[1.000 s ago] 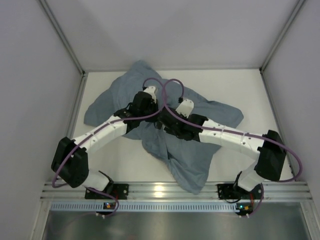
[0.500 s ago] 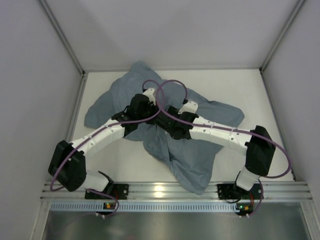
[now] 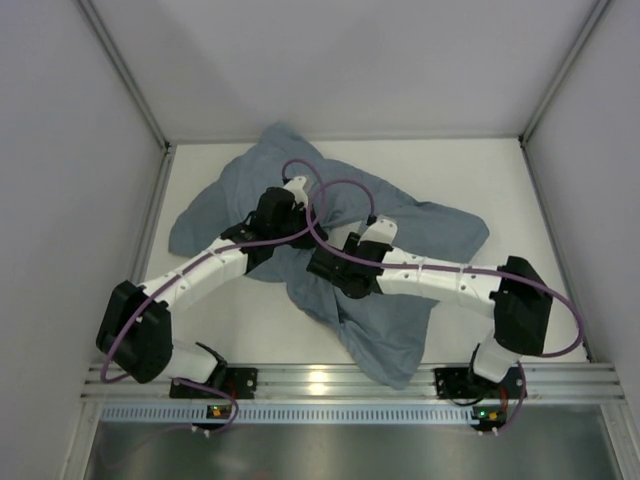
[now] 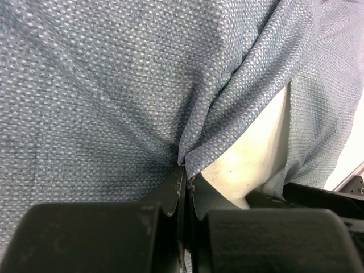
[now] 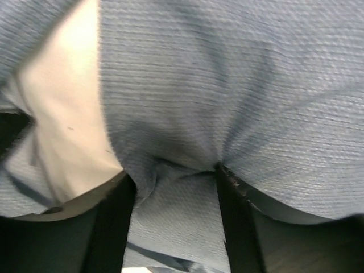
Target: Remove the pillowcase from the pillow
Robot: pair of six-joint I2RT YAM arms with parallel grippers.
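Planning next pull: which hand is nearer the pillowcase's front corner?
Right. The right hand sits well behind the pillowcase's front corner; the left hand grips farther back.

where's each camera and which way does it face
top: high behind the robot, looking down at the table and pillowcase; left arm and right arm show
left wrist: on the left arm, facing the pillowcase; left tool pinches a fold
right wrist: on the right arm, facing the pillowcase; right tool straddles a fold
shared: both wrist views show a pale patch
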